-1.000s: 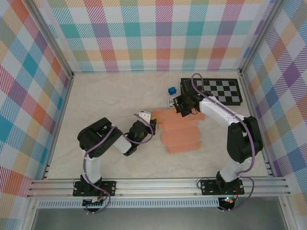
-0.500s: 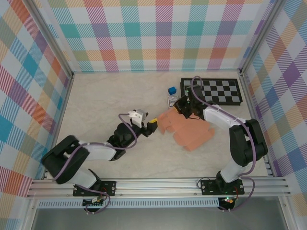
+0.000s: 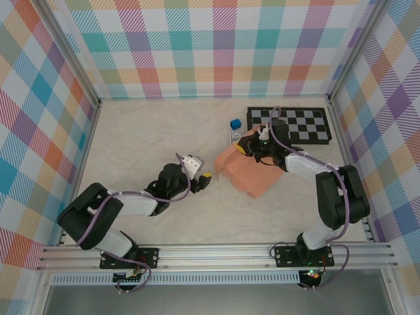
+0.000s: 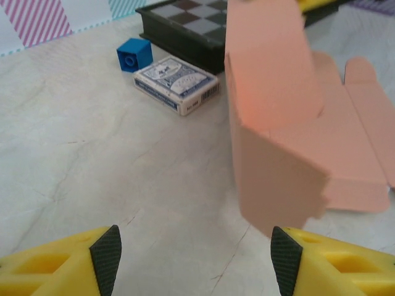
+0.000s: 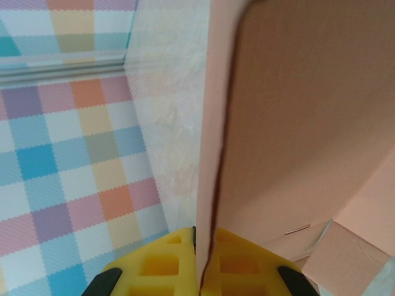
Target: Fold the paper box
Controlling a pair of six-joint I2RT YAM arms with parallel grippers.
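The paper box (image 3: 252, 172) is a salmon-orange die-cut sheet, partly raised off the table right of centre, with one panel tilted up and its flaps spread toward the right. My right gripper (image 3: 249, 147) is shut on the sheet's upper edge. In the right wrist view the yellow fingers (image 5: 166, 265) pinch two layers of the paper box (image 5: 296, 123) between them. My left gripper (image 3: 203, 178) is held above the table just left of the box, open and empty. In the left wrist view the raised panel of the paper box (image 4: 271, 123) stands just ahead of the right fingertip (image 4: 287, 259).
A black checkerboard (image 3: 298, 125) lies at the back right. A tiny blue cube (image 3: 235, 123) and a blue-white card pack (image 3: 234, 137) sit just behind the box, both visible in the left wrist view (image 4: 134, 53) (image 4: 176, 84). Plaid walls enclose the table.
The left arm rose and drew back a little from the box and its gripper opened. The right gripper, still shut on the sheet, pulled it up and turned it, so one panel now stands tilted.
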